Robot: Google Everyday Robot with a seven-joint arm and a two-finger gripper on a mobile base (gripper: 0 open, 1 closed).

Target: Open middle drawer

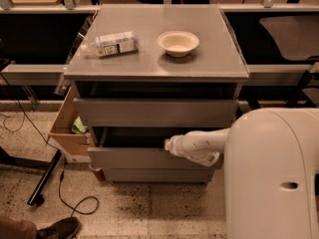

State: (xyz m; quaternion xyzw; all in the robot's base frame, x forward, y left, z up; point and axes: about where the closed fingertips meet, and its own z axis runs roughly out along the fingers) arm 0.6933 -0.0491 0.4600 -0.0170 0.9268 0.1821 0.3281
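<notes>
Camera view: gripper (168,145) at the middle drawer's (134,159) top edge, dead centre; its grip I cannot tell. Drawer stands slightly out. Bowl (178,43) and carton (115,44) at 12 o'clock, box (67,133) at 9, shoe (57,229) at 7.

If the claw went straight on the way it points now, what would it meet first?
The claw sits at the top edge of the middle drawer, pointing left along the open gap. Straight on, it would probably meet that drawer's left side wall first, though depth is unclear.
</notes>
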